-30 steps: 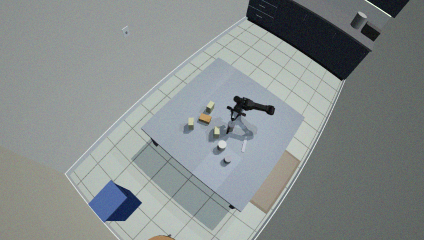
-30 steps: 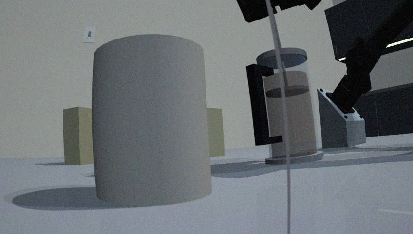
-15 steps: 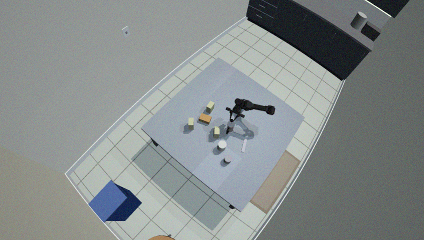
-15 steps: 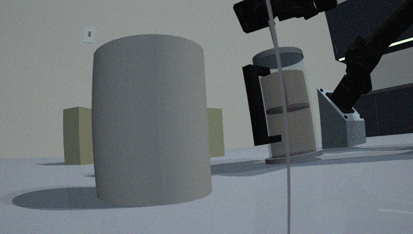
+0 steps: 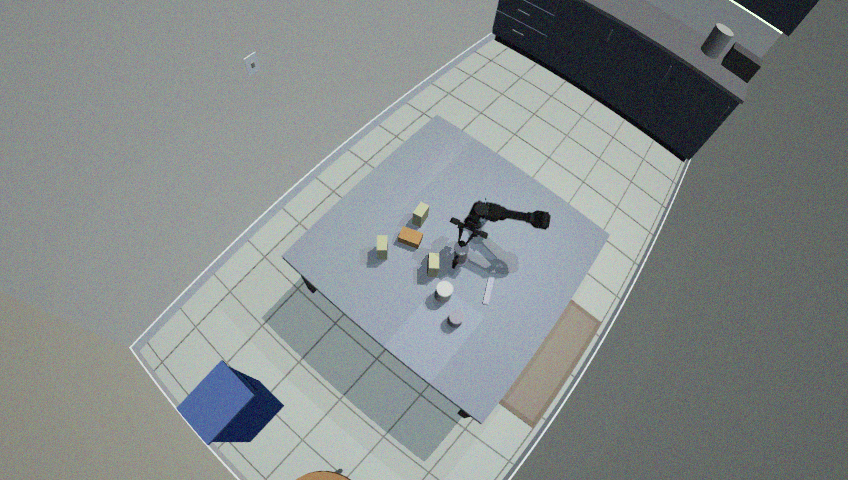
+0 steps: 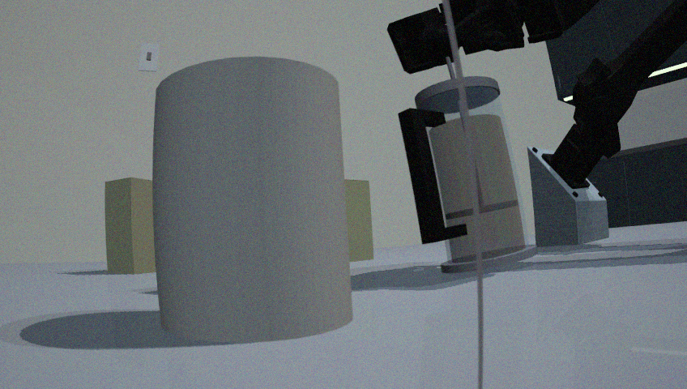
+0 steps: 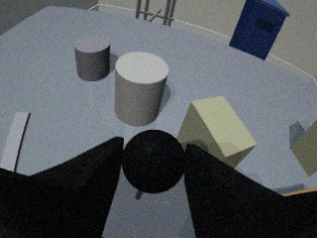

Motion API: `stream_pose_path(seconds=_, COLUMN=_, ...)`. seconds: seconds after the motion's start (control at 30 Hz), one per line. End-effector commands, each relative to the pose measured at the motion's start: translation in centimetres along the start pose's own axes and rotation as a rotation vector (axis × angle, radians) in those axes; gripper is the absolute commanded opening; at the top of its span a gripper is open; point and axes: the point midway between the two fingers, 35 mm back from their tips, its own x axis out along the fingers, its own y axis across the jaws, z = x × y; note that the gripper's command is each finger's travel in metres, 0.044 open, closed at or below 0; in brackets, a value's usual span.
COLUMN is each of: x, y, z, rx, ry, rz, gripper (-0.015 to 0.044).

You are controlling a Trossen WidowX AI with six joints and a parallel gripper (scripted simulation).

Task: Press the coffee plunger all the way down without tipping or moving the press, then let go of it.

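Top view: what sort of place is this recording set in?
Most likely a kitchen or kitchen-like room: a tiled floor, dark cabinets with a countertop along the far wall, and a table in the middle carrying a coffee press.

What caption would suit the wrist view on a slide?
Two dark fingers clamp the plunger's black knob above the coffee press, with a pale cylinder and yellow block beyond.
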Motion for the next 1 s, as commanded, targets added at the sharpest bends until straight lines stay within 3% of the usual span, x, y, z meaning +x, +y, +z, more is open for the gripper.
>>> stream_pose_path(seconds=0.0, x=0.7, y=0.0, z=-1.6, rx=0.039, ry=0.008, rz=-0.003, gripper=0.0123)
stream_pose_path(seconds=0.97, x=1.8, y=0.4, z=-1.2, rx=0.039, ry=0.001, rz=0.003, gripper=0.0123)
